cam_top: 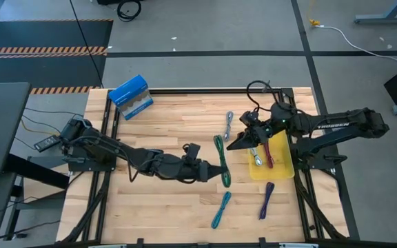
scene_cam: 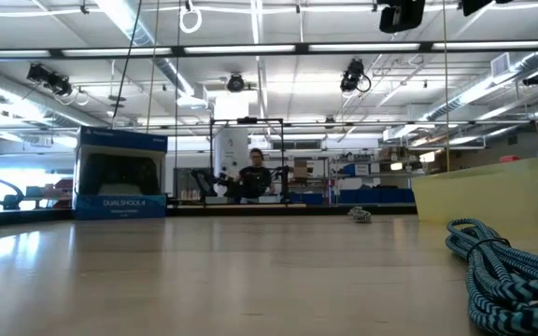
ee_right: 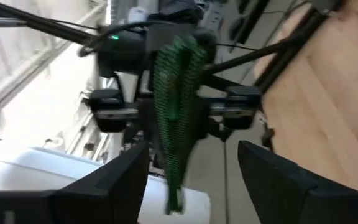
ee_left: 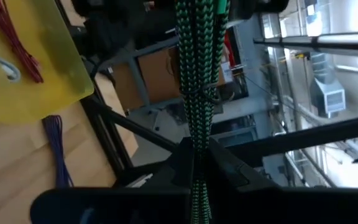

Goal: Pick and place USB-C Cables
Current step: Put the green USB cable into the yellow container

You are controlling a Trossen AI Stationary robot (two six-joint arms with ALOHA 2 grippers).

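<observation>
While the blue box (cam_top: 130,96) sits at the counter's (cam_top: 164,124) ten o'clock corner, the left gripper (cam_top: 217,170) near centre has its fingers clamped on the green cable (cam_top: 221,160), lifted and sticking out straight. It looks light and stiff; a mid-bundle grip suits it. At three o'clock the right gripper (cam_top: 234,143) faces it, fingers apart, beside the yellow tray (cam_top: 281,165) holding the maroon cable (cam_top: 268,151).

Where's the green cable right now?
In the high view the green cable is mid-table, clamped in the left gripper, just left of the yellow tray and the right gripper.
</observation>
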